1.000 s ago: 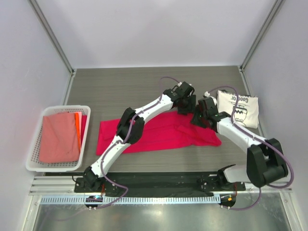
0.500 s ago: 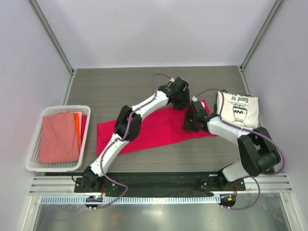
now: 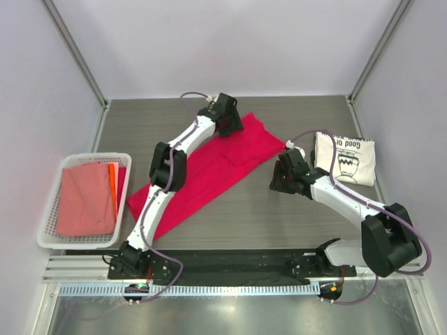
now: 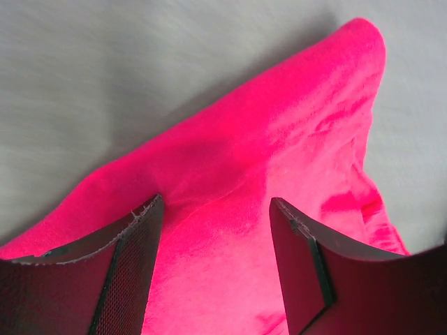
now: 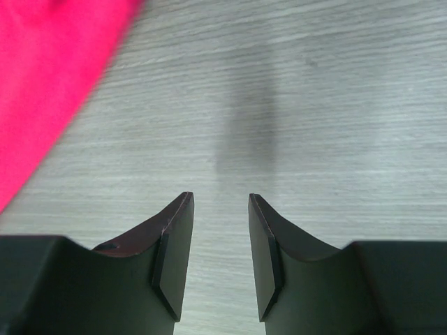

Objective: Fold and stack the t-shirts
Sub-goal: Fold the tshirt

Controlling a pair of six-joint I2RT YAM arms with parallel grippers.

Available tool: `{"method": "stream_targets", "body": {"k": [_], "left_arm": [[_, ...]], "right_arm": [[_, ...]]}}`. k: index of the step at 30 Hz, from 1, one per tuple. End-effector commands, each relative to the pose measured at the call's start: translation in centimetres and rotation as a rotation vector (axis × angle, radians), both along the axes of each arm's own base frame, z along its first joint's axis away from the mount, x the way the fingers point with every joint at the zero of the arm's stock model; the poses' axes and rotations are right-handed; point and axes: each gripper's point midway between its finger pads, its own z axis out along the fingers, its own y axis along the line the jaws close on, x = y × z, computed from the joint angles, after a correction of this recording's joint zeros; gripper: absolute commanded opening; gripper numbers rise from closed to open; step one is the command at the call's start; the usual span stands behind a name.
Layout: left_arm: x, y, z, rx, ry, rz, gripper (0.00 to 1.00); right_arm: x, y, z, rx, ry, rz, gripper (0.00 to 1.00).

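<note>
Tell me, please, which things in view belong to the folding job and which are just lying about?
Job in hand:
crimson-pink t-shirt, spread out beneath the left gripper
cream printed t-shirt, at the right

Lying about:
white lattice basket, at the left
salmon cloth inside it

left pincer (image 4: 215, 204): dragged crimson t-shirt (image 3: 216, 164) far-left | right pincer (image 5: 221, 199): released it, now over table (image 5: 314, 105)

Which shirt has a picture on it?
The cream t-shirt, folded on the far right, has a black cartoon drawing and letters on it. The pink t-shirt spread out in the middle is plain.
</note>
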Motion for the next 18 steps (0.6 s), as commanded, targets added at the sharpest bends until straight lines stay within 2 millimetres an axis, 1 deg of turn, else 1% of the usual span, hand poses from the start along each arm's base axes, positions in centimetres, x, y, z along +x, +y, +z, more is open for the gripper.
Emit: {"method": "stream_targets", "body": {"k": [1,3,4,5,6,7,8,9,10,11,12,13,14,15,16,17,18], "left_arm": [[3.6,8.0,0.7,0.104,-0.031,0.159,0.64],[4.8,11.4,0.8,0.117,-0.023,0.228,0.64],[5.9,14.7,0.8,0.112,-0.013,0.292,0.64],[6.2,16.1,1.0,0.106,-0.008,0.323,0.64],[6.7,17.3,1.0,0.096,-0.009,0.347,0.64],[6.6,18.8,1.3,0.091,-0.006,0.367,0.64],[7.0,20.6,1.4,0.087,-0.009,0.392,0.65],[7.4,21.4,2.7,0.078,-0.039,0.403,0.66],[7.3,21.9,2.7,0.09,-0.043,0.385,0.67],[7.4,22.3,3.1,0.091,-0.05,0.38,0.68],[7.4,22.6,3.6,0.102,-0.06,0.376,0.69],[7.4,22.8,4.2,0.113,-0.074,0.365,0.7],[7.4,22.8,4.4,0.119,-0.079,0.36,0.7],[7.4,23.3,4.5,0.13,-0.084,0.37,0.7],[7.4,23.5,4.7,0.133,-0.084,0.375,0.7],[7.4,23.7,4.7,0.131,-0.08,0.379,0.7],[7.4,24.1,4.6,0.13,-0.076,0.387,0.7]], "right_arm": [[2.5,0.8,1.4,0.013,-0.049,-0.032,0.43],[3.2,1.5,1.7,0.041,-0.064,-0.034,0.44],[3.1,2.2,1.3,0.069,-0.045,-0.015,0.44],[3.6,3.0,1.4,0.103,-0.056,-0.002,0.44],[3.4,4.1,1.3,0.134,-0.05,0.027,0.45],[3.4,5.0,0.7,0.141,-0.037,0.048,0.46],[3.0,6.5,0.6,0.176,-0.027,0.081,0.47],[2.6,8.6,1.0,0.186,-0.033,0.126,0.48],[2.3,10.0,0.3,0.195,-0.013,0.133,0.48],[2.2,11.2,0.3,0.21,-0.015,0.146,0.49],[1.5,13.4,0.6,0.238,-0.015,0.177,0.5],[1.6,14.9,0.6,0.272,-0.026,0.181,0.5],[1.4,16.2,0.8,0.325,-0.016,0.147,0.51],[0.7,18.0,1.1,0.343,-0.038,0.152,0.5],[0.8,19.5,2.0,0.39,-0.075,0.145,0.5],[0.2,20.7,1.7,0.407,-0.073,0.138,0.5],[0.3,21.6,2.1,0.436,-0.083,0.086,0.49]]}}
